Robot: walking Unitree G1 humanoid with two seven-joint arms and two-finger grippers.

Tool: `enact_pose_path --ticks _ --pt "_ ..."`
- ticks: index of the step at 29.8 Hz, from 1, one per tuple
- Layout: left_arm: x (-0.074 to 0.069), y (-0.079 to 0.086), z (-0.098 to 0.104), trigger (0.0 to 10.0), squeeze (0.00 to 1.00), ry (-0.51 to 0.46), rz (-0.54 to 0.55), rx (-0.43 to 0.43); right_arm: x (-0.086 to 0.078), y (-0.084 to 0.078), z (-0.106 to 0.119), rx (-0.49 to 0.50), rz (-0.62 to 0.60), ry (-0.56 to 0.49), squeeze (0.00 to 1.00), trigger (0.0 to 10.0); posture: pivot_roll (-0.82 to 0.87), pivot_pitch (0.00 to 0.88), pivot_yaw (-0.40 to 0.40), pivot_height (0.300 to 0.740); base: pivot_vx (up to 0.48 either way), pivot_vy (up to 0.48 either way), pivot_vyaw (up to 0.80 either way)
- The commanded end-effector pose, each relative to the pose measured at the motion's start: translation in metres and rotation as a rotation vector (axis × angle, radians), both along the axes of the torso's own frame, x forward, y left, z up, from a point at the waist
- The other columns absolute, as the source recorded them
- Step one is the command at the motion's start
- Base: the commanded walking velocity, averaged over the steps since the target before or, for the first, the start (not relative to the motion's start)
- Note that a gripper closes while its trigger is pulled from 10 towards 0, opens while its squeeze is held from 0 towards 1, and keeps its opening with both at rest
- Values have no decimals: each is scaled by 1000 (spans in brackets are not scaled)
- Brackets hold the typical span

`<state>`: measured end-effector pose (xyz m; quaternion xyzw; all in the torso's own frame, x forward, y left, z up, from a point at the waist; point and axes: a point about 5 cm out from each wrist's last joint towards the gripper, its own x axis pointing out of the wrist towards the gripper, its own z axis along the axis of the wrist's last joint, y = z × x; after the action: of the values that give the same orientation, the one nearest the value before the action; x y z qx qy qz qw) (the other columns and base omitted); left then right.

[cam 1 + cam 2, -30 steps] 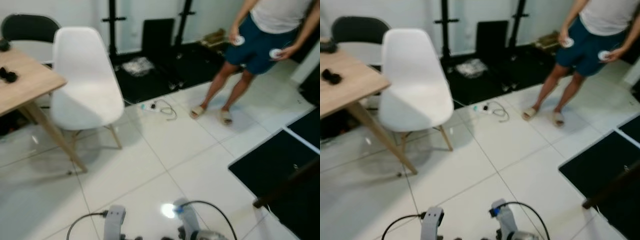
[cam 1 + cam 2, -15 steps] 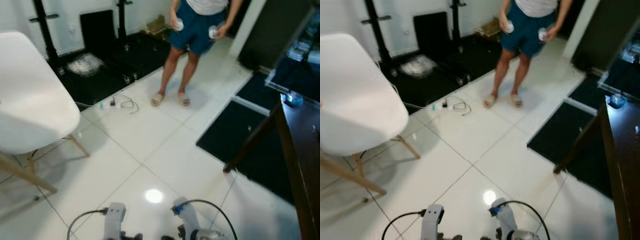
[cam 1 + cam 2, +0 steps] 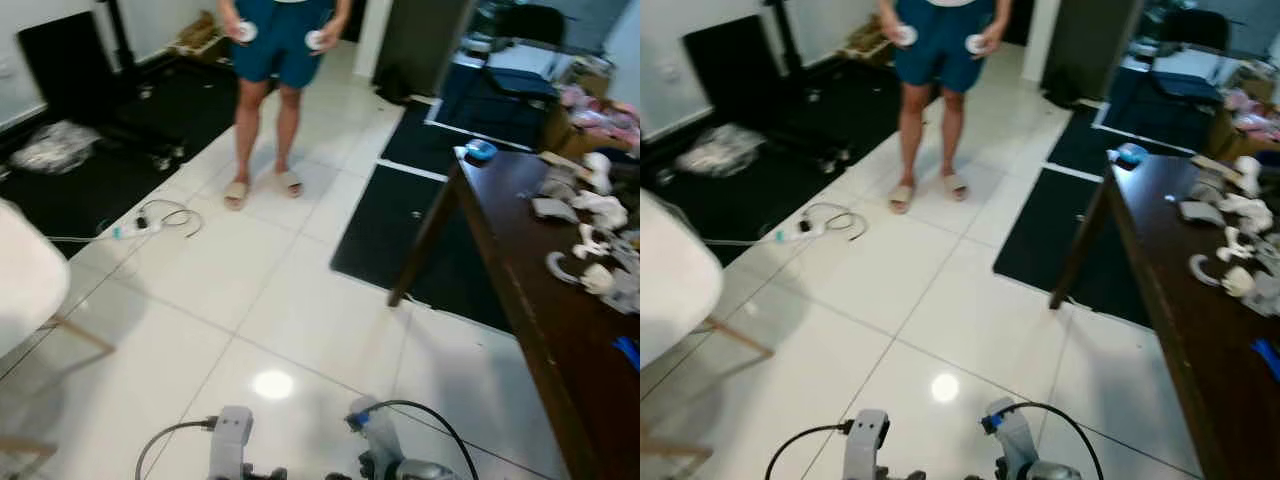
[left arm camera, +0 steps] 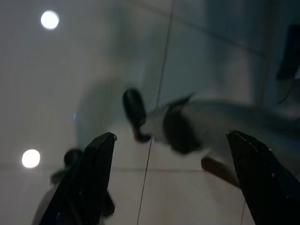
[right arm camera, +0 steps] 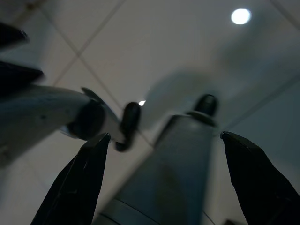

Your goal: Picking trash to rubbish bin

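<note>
White crumpled scraps point(image 3: 590, 215) are seen scattered on a dark wooden table point(image 3: 520, 260) ahead and to the robot's right, some of them curled into rings and others bunched; whether they are paper or plastic cannot be told. They lie well apart from both grippers. A small blue object point(image 3: 481, 150) is set near the table's far corner, and another blue item point(image 3: 627, 350) is cut off by the frame at the near end. The left gripper point(image 4: 169, 135) is held low over the white tiled floor point(image 3: 300, 300) with its two black fingers spread wide and nothing between them. The right gripper point(image 5: 164, 136) is likewise spread apart and empty above the tiles. The silver wrists of the left arm point(image 3: 232, 440) and right arm point(image 3: 375, 440) are seen side by side at the bottom of the head views, each trailed by a black cable. Black mats point(image 3: 400, 220) are laid on the floor beside the table. Farther off, a person point(image 3: 278, 60) in blue shorts and sandals is standing on the tiles, a small white round object held in each hand. To the robot's left, a coiled cable point(image 3: 165, 215) lies on the floor, a crumpled clear bag point(image 3: 50, 145) rests on a black mat, and part of a white chair point(image 3: 20, 290) is in view.
</note>
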<state>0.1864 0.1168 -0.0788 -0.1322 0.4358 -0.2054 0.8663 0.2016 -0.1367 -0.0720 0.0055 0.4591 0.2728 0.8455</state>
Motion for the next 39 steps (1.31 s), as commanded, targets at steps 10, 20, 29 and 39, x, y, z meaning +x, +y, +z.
enact_pose_path --ticks 10,20,29,39 --pt "-13 -1 -6 10000 0 44 -5 2 -6 1 -4 -15 13 20 0 10000 36 81 -50 740 0 0 -786" --pt "-13 -2 -6 10000 0 44 -2 -1 -7 0 -4 -14 5 22 0 10000 34 88 -48 740 0 0 -788" --pt "-14 -1 -7 10000 0 46 -1 -1 -7 1 -4 -11 4 22 0 10000 34 89 -48 740 0 0 -788" --pt "-14 -1 -7 10000 0 46 -1 -2 -6 1 -4 -8 7 20 0 10000 33 92 -49 740 0 0 -788"
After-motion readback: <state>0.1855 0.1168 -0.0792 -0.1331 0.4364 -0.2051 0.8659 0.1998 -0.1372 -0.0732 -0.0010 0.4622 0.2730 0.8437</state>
